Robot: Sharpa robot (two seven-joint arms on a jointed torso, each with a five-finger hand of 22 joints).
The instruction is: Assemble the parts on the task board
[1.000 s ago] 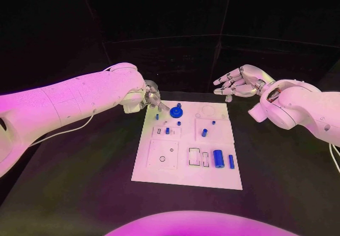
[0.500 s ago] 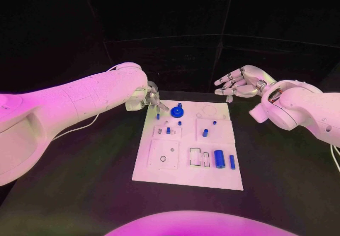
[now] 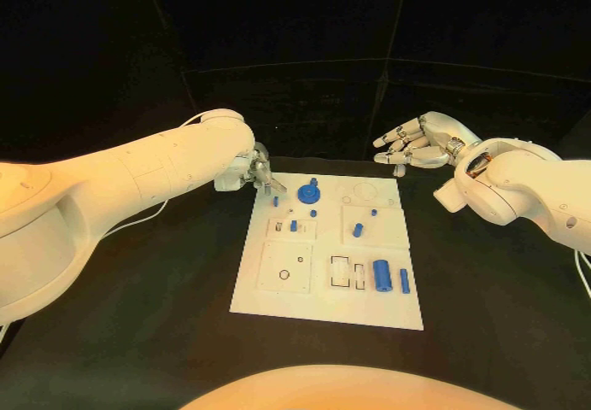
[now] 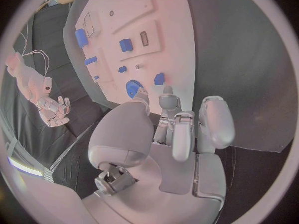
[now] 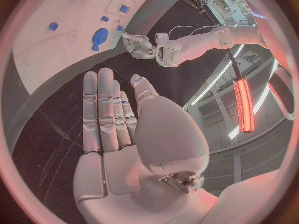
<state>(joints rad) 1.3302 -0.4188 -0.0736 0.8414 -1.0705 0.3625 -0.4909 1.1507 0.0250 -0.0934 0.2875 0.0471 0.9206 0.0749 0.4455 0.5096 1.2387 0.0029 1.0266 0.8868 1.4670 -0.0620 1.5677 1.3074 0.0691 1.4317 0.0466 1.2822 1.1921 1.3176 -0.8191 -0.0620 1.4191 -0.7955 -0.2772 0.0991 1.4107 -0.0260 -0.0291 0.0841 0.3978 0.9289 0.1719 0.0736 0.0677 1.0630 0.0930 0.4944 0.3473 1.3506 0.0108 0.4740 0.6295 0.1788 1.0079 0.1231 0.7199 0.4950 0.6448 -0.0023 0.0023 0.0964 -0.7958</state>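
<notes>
The white board (image 3: pixel 330 256) carries scattered blue parts (image 3: pixel 382 275); the left hand (image 3: pixel 260 175) hovers with fingers curled, holding nothing visible, while the right hand (image 3: pixel 418 142) is spread empty.

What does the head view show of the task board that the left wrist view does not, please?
Head view alone: the whole task board, with its near edge, and the large blue cylinder beside the thin blue bar. Left wrist view alone: the left hand from behind, its fingers close to a small blue part. Both: the round blue part at the board's far end and the right hand held off the board.
</notes>
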